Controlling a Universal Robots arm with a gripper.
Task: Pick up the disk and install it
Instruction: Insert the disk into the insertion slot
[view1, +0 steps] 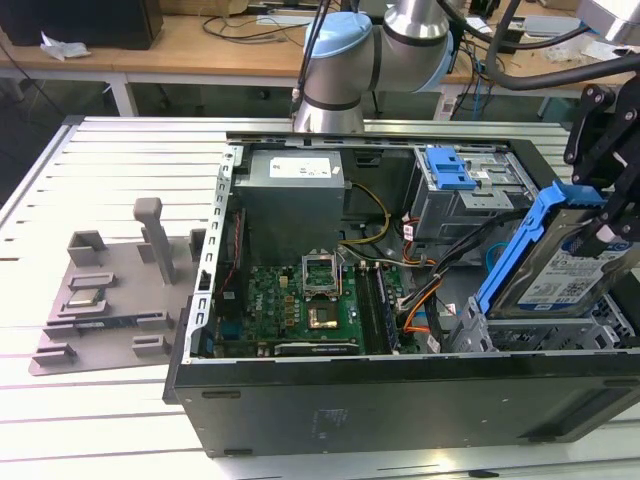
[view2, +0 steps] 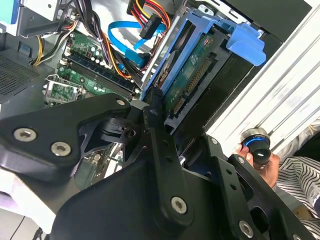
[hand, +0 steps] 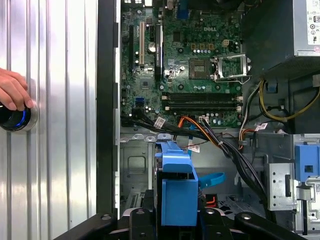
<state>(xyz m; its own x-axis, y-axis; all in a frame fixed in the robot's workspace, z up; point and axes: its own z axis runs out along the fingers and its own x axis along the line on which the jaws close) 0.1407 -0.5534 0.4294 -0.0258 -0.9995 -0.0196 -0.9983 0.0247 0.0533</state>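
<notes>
Claw (hand: 176, 202) clamped on disk (view1: 560, 268) | tilted over drive cage (view1: 520, 332) | cables (view1: 445, 262), motherboard (view1: 298, 300) beside | hand (hand: 12, 90) on knob (hand: 12, 118)

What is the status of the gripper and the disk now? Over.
Gripper shut on the disk. Disk tilted over the drive bay, not yet seated. Orange cables close beside the bay; a hand on a button outside the case.

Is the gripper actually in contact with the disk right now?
Touching. In the first wrist view the blue-framed disk sits clamped between the black fingers of the gripper, with no gap on either side.
</notes>
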